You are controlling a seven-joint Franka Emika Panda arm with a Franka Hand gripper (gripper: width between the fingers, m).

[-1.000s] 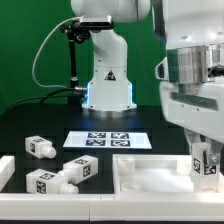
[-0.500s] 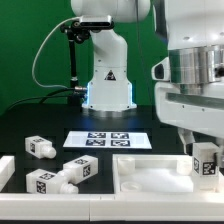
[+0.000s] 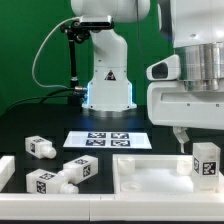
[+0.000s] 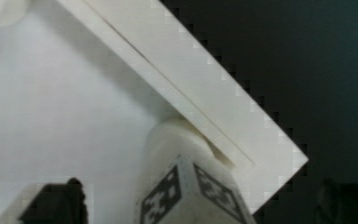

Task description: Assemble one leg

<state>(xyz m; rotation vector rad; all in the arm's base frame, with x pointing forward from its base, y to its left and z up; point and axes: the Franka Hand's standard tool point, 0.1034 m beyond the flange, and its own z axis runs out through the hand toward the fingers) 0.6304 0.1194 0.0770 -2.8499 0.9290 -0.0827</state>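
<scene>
One leg (image 3: 206,163), a chunky white peg with black-and-white tags, stands upright at the right end of the large white tray-like panel (image 3: 150,176). My gripper (image 3: 203,134) hangs just above it, open, with nothing in it. One light grey finger (image 3: 183,136) shows beside the leg's top. In the wrist view the leg (image 4: 194,185) stands between my two spread fingertips (image 4: 60,200), close to the panel's raised edge (image 4: 176,80). My gripper (image 4: 202,207) does not touch it.
Three more legs lie at the exterior view's left: one (image 3: 40,146) further back, two (image 3: 82,168) (image 3: 45,182) in front. The marker board (image 3: 106,140) lies behind the panel. The arm's white base (image 3: 108,80) stands at the back.
My gripper has let go of the leg and shifted slightly to the exterior view's right. The leg stays standing on the panel.
</scene>
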